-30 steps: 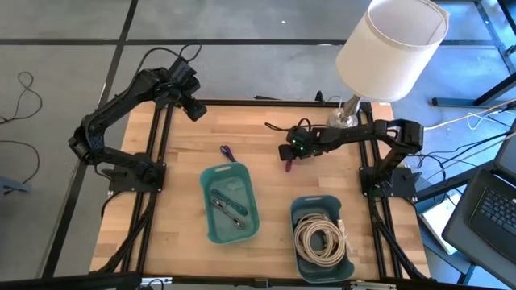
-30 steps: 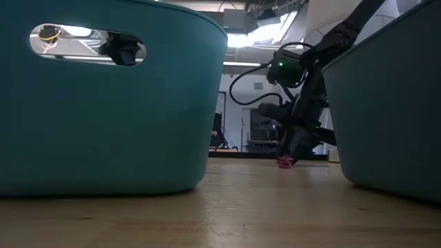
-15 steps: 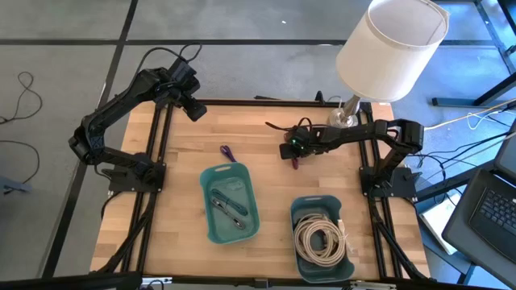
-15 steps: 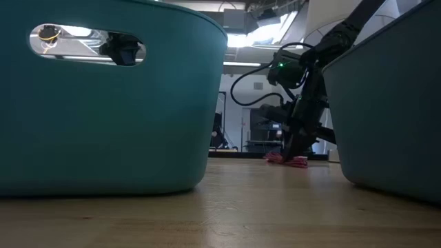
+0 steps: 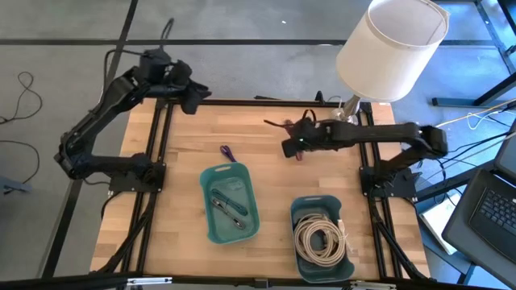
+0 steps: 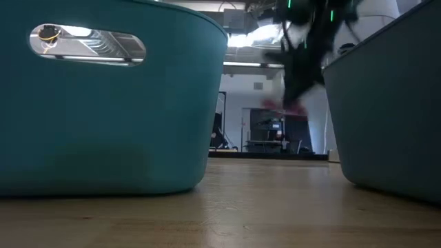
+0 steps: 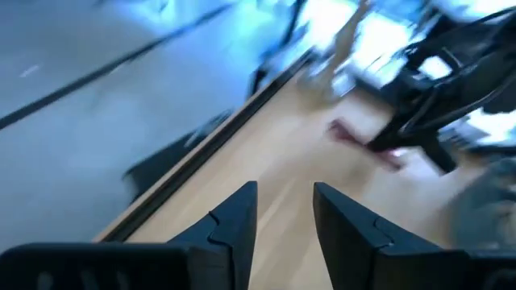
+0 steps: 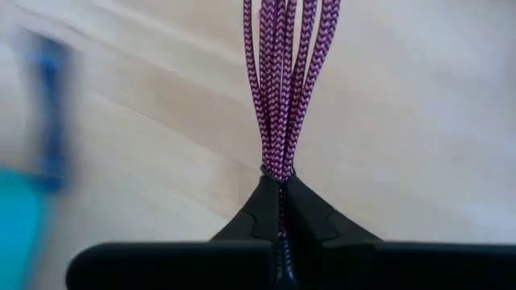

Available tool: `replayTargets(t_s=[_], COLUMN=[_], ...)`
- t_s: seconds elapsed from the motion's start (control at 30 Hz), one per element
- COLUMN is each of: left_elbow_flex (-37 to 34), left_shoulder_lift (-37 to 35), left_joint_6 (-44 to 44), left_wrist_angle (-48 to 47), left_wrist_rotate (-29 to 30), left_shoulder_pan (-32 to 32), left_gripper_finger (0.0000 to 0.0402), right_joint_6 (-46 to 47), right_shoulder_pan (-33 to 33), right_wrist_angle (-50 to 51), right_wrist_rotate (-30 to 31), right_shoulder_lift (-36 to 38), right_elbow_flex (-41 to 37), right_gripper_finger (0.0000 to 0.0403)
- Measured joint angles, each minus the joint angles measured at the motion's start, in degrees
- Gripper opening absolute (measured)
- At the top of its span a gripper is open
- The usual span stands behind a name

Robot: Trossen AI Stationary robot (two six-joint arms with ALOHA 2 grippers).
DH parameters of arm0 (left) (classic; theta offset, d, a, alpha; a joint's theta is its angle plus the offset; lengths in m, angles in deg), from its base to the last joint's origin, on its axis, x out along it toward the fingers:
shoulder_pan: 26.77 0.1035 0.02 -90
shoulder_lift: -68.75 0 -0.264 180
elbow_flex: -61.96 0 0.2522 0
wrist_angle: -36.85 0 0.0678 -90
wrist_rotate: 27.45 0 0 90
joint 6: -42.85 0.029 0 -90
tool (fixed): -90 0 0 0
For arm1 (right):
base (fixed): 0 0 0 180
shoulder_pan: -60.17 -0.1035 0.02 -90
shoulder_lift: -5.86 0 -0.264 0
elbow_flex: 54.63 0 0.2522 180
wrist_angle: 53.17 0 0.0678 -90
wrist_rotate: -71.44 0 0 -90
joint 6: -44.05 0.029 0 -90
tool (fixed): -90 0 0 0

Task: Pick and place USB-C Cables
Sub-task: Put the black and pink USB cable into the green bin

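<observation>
A magenta braided USB-C cable [image 8: 284, 80] hangs in several strands from my right gripper [image 5: 299, 151], which is shut on it above the table's far middle. The low view shows it [image 6: 279, 106] blurred and clear of the tabletop. A purple cable [image 5: 226, 152] lies on the wood just beyond the left teal tray [image 5: 205, 211], which holds short leads [image 5: 229, 204]. Cream-white coils [image 5: 319, 238] fill the right teal tray [image 5: 322, 203]. My left gripper [image 7: 285, 211] hovers open over the far left corner, with nothing between its fingers. My right gripper pinches the bundled strands of the magenta cable [image 8: 280, 171] between its two fingers. The fingers come slanting down from the table's right side. The strands hang away from the fingertips, lifted clear of the table.
A lamp with a white shade [image 5: 391, 44] stands at the far right corner, close behind my right arm. Bare wood lies between the two trays and along the far edge. A laptop [image 5: 492, 205] sits off the table's right side.
My right gripper has shut on the magenta cable where it lay on the table and has risen, lifting it clear of the wood. My left gripper has risen and tipped upward at the far left corner.
</observation>
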Motion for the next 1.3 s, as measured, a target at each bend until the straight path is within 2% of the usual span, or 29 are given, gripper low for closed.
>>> replayTargets(t_s=[0.13,0.27,0.4,0.53,0.67,0.9,1.23,1.3], left_elbow_flex=[-0.01,-0.01,0.0,0.01,0.01,-0.01,-0.01,-0.01], left_shoulder_lift=[-1.31,-1.02,0.86,3.64,6.51,10.26,10.75,10.75], left_joint_6=[-4.72,-10.6,-17.43,-21.23,-21.72,-22.72,-22.4,-21.79], left_wrist_angle=[7.8,20.22,35.89,46.46,49.02,52.12,55.22,55.16], left_wrist_rotate=[-5.7,-10.23,-11.35,-13.74,-13.43,-13.22,-15.88,-15.93], left_shoulder_pan=[-2.47,-6.69,-12.9,-18.42,-21.81,-23.99,-24.86,-24.89], left_gripper_finger=[0.0121,0.0132,0.0152,0.0175,0.0195,0.0214,0.0213,0.0203], right_joint_6=[-4.52,-11.65,-19.7,-28.24,-33.15,-36.93,-37.83,-37.9], right_shoulder_pan=[-5.33,-9.98,-12.8,-14.18,-14.57,-14.64,-14.62,-14.64], right_wrist_angle=[1.2,-1.5,-8.08,-12.84,-13.21,-12.8,-12.22,-12.45], right_wrist_rotate=[7.3,10.38,10.97,11.0,9.43,5.53,2.83,2.8], right_shoulder_lift=[5.77,7.24,6.48,4.42,1.6,-3.92,-8.28,-8.33], right_elbow_flex=[9.85,18.66,26.05,32.24,37.9,45.46,48.17,48.18], right_gripper_finger=[0.0003,0.0003,0.0003,0.0003,0.0003,0.0002,0.0001,0.0001])
